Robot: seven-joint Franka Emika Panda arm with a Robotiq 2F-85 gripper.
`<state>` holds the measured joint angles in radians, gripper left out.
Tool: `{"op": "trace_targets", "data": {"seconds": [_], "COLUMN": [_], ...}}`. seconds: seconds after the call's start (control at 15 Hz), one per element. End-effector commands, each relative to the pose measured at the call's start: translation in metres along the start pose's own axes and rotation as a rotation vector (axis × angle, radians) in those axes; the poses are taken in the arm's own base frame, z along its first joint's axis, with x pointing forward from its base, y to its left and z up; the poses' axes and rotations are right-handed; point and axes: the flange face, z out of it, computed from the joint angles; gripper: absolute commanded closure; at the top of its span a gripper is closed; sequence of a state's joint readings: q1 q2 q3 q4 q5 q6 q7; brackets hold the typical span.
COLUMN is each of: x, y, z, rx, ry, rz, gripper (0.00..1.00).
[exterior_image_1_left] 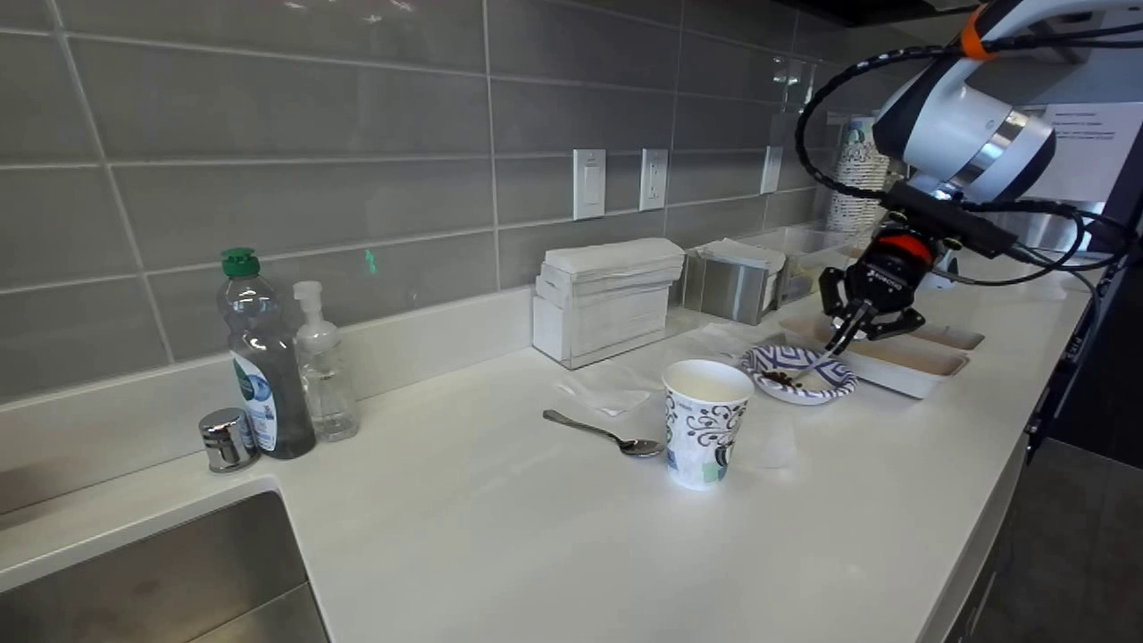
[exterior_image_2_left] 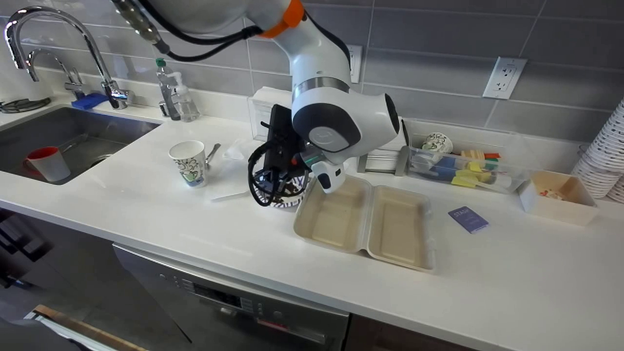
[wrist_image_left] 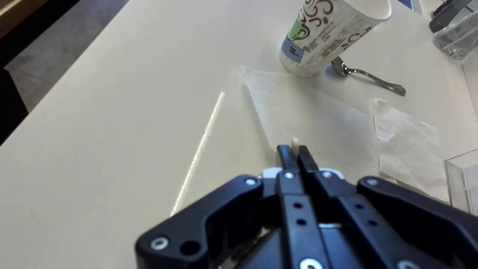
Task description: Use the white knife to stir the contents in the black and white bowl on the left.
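The black and white bowl [exterior_image_1_left: 838, 386], with a bluish-dark zigzag rim, sits on the counter in both exterior views and holds dark brown bits [exterior_image_1_left: 782, 379]. Above it is my gripper [exterior_image_1_left: 838, 341], shut on the white knife [exterior_image_1_left: 812, 365], which slants down into the bowl among the contents. In the wrist view, a pale end of the knife [wrist_image_left: 295, 142] pokes out between the fingertips. The gripper body covers nearly the whole bowl there, leaving only a few blurred brown bits. The arm partly hides the bowl [exterior_image_2_left: 285, 203] in an exterior view.
A patterned paper cup [exterior_image_1_left: 705, 427] stands close to the bowl, a metal spoon [exterior_image_1_left: 607, 434] behind it. Thin napkins [wrist_image_left: 317, 112] lie flat nearby. An open takeaway box [exterior_image_2_left: 368, 214] sits against the bowl's far side. A stack of napkins [exterior_image_1_left: 607, 299] lines the wall.
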<state>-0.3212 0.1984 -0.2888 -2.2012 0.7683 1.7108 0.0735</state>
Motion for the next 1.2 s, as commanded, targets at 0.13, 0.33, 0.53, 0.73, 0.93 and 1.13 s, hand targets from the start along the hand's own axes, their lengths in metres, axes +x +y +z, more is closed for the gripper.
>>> {"op": "trace_targets", "data": {"seconds": [0.13,0.33,0.53,0.73,0.93,1.13], "x": [-0.012,-0.019,-0.018,-0.012,-0.010,-0.010], "y": [-0.009,-0.016,-0.020,-0.024,-0.029,-0.030], "z": [0.002,-0.002,0.000,0.008,0.017,0.026], "rx": [0.048,0.062,0.063,0.046,0.031,-0.010], "ry": [0.063,0.067,0.064,0.041,0.031,0.007], "rz": [-0.083,-0.108,-0.117,-0.124,-0.132,-0.115], "gripper": [0.99,0.99,0.99,0.99,0.99,0.99]}}
